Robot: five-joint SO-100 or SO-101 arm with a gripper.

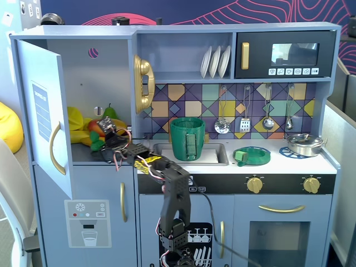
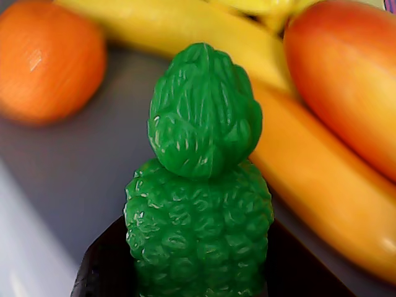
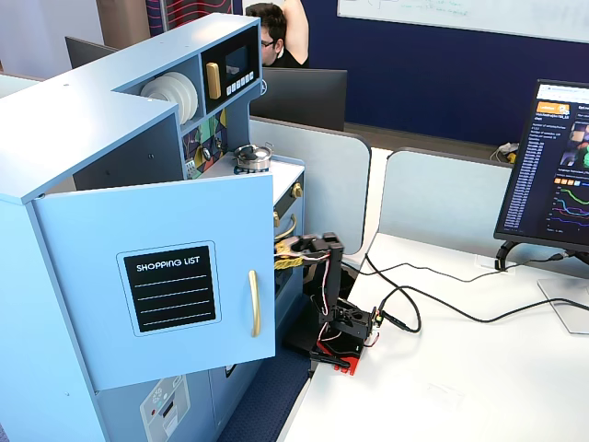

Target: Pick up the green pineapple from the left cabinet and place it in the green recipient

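Inside the left cabinet (image 1: 83,94), door swung wide, my tool (image 1: 102,146) reaches onto the dark shelf among the toy fruit. In a fixed view from the front, my arm (image 1: 172,192) rises from its base below the counter and bends left across the sink edge into the compartment. The tool's tip is lost among wires and fruit there.

Wrist view: the green pineapple (image 2: 201,185) fills the centre of the frame, leafy crown pointing away from the camera, bumpy body nearest. Dark parts of my tool flank its lower body on both sides at the bottom edge. It looks seated between them; the tool is pinching it, not merely straddling it.

Around the pineapple: an orange (image 2: 49,62) at upper left, apart from it; a banana (image 2: 185,31) lying across behind the crown; a mango (image 2: 346,80) with a red-orange blush at right, and a second yellow-orange fruit (image 2: 328,192) just beside the pineapple's right flank.

The green recipient (image 1: 188,138) stands upright at the sink, well apart from the cabinet, strap handle facing the camera. A flat green dish (image 1: 253,155) sits on the counter to its right.

Side fixed view: the open door (image 3: 175,276) with its shopping-list label hides the shelf; only my arm (image 3: 322,276) shows, reaching behind it.
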